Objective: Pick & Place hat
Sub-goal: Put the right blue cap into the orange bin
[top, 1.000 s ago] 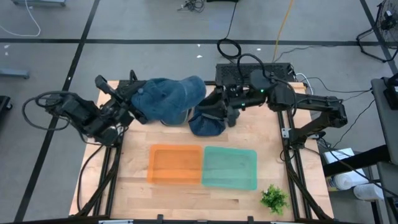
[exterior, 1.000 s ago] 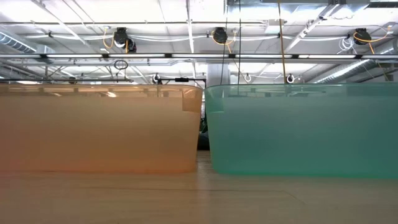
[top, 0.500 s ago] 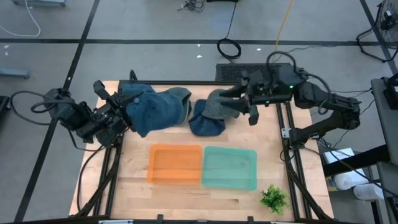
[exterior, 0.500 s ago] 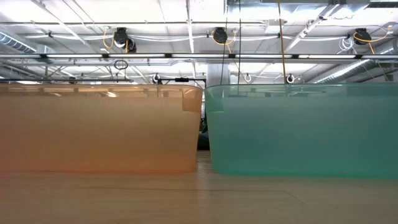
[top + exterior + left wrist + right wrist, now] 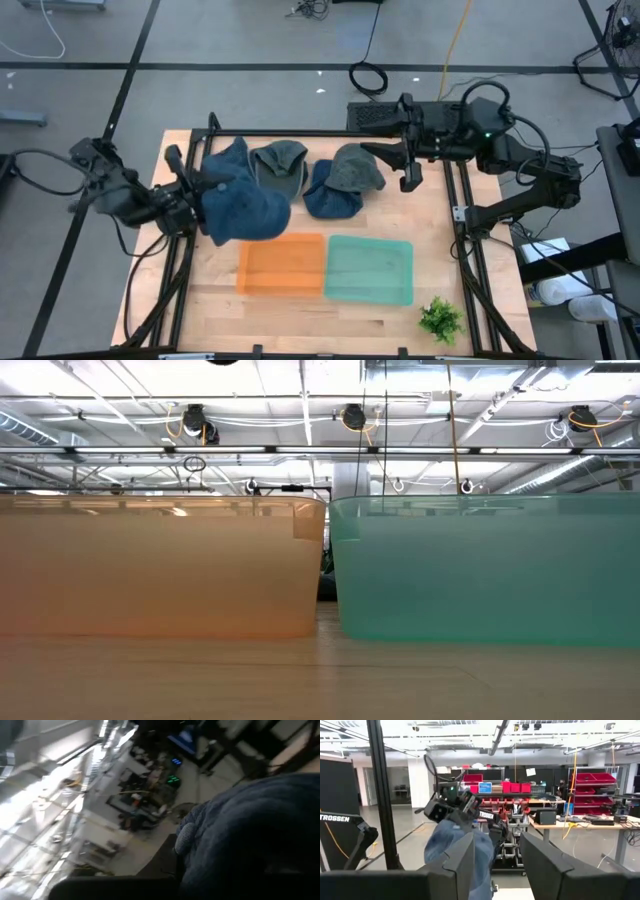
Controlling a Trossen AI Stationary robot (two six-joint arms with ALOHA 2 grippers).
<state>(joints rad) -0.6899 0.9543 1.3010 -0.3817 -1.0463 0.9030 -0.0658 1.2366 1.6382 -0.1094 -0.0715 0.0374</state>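
Note:
My left gripper (image 5: 190,196) is shut on a blue denim hat (image 5: 246,210) over the table's left side, and the hat overlaps the orange bin's far left corner from above. The right wrist view shows that hat (image 5: 459,847) hanging under the left gripper. Another blue hat (image 5: 228,158), a grey-green hat (image 5: 280,165), a grey hat (image 5: 356,168) and a dark blue hat (image 5: 328,202) lie along the far half of the table. My right gripper (image 5: 397,166) is open, just right of the grey hat, and touches nothing. My left gripper holds the blue denim hat by its edge (image 5: 210,200) on the side toward the table's left, coming from that side. The hat is lifted clear and hangs slack below the fingers, with its upper end (image 5: 454,824) at the gripper. The hat partly hides the fingertips.
An orange bin (image 5: 246,268) and a teal bin (image 5: 408,272) stand side by side in the near middle of the table. A small green plant (image 5: 440,320) sits at the near right corner. Bare wood shows at the near left and far right.
My left gripper has carried the blue denim hat from the far pile toward the near edge, up to the orange bin's far left corner, which uncovers the grey-green hat. My right gripper has drawn back from the hats toward the table's right edge.

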